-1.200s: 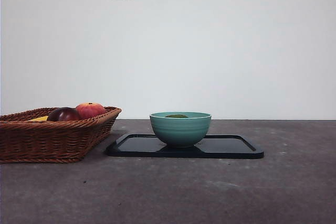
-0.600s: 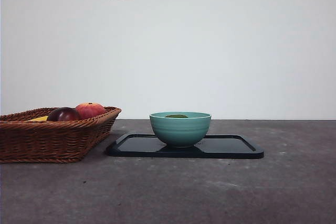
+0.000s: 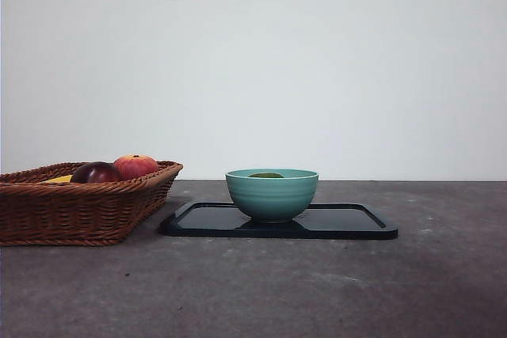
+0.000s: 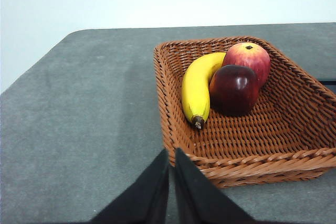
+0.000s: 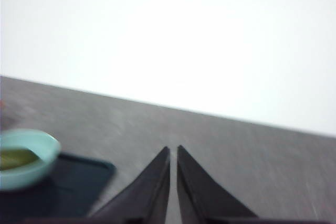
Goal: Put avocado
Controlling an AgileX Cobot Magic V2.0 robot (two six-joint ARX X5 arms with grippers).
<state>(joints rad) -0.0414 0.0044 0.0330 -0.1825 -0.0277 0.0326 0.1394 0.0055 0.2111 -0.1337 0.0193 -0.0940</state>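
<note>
The avocado (image 3: pixel 267 175) lies inside the bowl (image 3: pixel 272 195), only its top showing above the rim. The bowl stands on the tray (image 3: pixel 348 223), left of centre. At 9 o'clock from the tray sits the basket (image 3: pixel 79 211) holding a banana (image 4: pixel 197 87), peach (image 4: pixel 249 60) and maroon fruit (image 4: pixel 234 88). Left claw (image 4: pixel 171 156) and right claw (image 5: pixel 173 153) are both closed, empty, above the desk (image 3: pixel 317 290).

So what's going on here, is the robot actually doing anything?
Nothing is being handled right now. The avocado already lies in the teal bowl, which stands on a black tray. Beside it, a wicker basket holds a banana, a red-orange fruit and a dark maroon fruit. The left gripper is shut near the basket's edge, and the right gripper is shut, off to the side of the tray; both hold nothing.
</note>
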